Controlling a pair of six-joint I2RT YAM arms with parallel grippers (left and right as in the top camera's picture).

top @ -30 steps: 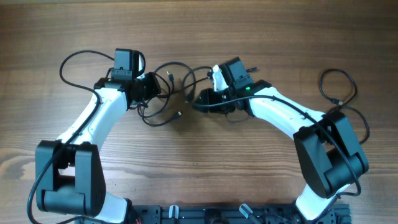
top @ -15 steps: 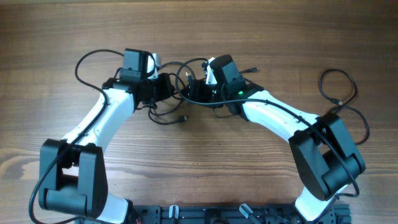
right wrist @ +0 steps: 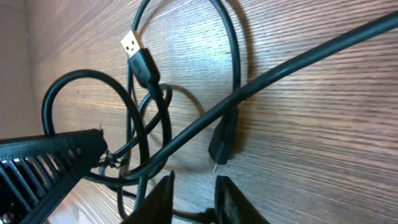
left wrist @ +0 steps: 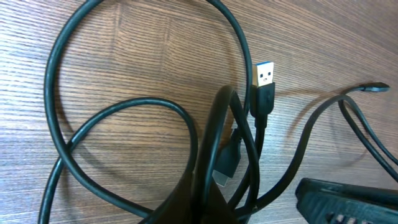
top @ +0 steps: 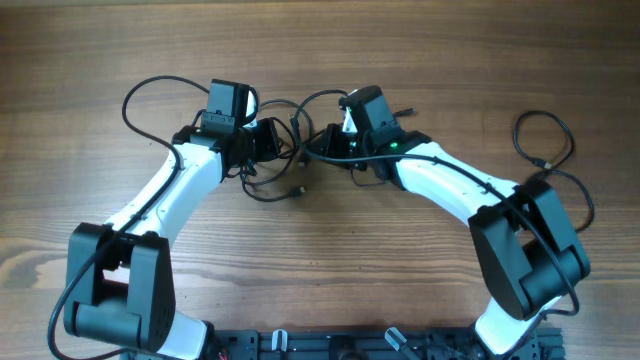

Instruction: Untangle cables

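One tangled bundle of cables (left wrist: 211,143) on the desk (top: 320,260), several plug ends (left wrist: 264,78) in view, left hand (top: 266,140) clamped on a strand, right hand (right wrist: 193,190) with fingers apart.

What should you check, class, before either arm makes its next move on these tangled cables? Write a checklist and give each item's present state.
1. Left gripper shut: ok.
2. A cord pinched in it: cannot tell; loops crowd around it.
3. Right gripper shut on a cord: not ok; a gap shows between its fingers.
4. Cables separated: not ok; loops cross one another between the two grippers.
5. USB plug out of the knot: ok; it lies clear, though its cord runs into the tangle.
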